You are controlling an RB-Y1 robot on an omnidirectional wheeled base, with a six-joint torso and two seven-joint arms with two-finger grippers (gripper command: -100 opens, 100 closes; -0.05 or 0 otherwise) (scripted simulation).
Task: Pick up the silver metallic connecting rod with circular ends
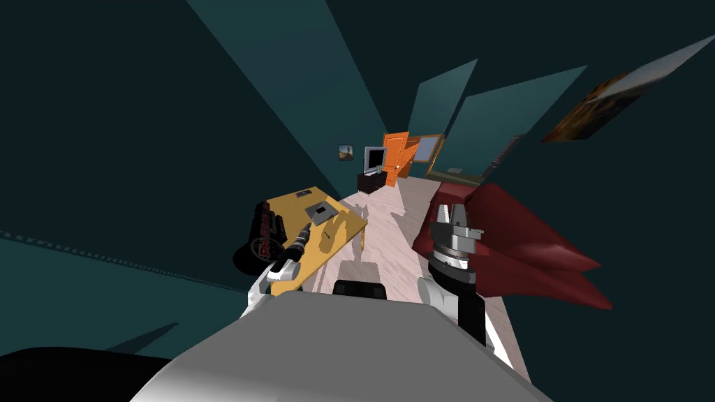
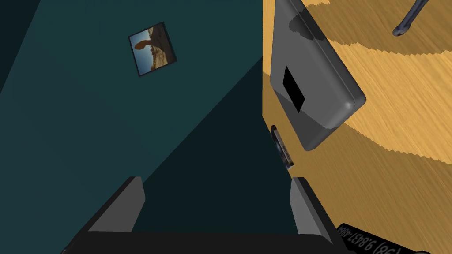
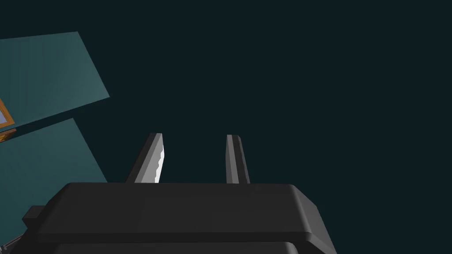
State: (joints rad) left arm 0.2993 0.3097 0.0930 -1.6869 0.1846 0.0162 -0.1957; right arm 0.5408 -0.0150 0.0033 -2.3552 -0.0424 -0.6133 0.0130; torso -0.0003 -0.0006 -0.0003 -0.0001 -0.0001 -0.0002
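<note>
Head view: the left pincer (image 1: 306,231) hangs over the yellow tabletop (image 1: 345,223) beside a black cylinder (image 1: 260,241) with unreadable red lettering; the right pincer (image 1: 452,208) stands raised, well apart, so the left is nearer. Left wrist view: blades spread, empty; the grey connecting rod (image 2: 408,20) lies on the tabletop past the grey plate (image 2: 309,88), off to one side, shaft slanting away; white digits on the cylinder read roughly "9.8437-488". Right wrist view: blades parted, holding nothing.
</note>
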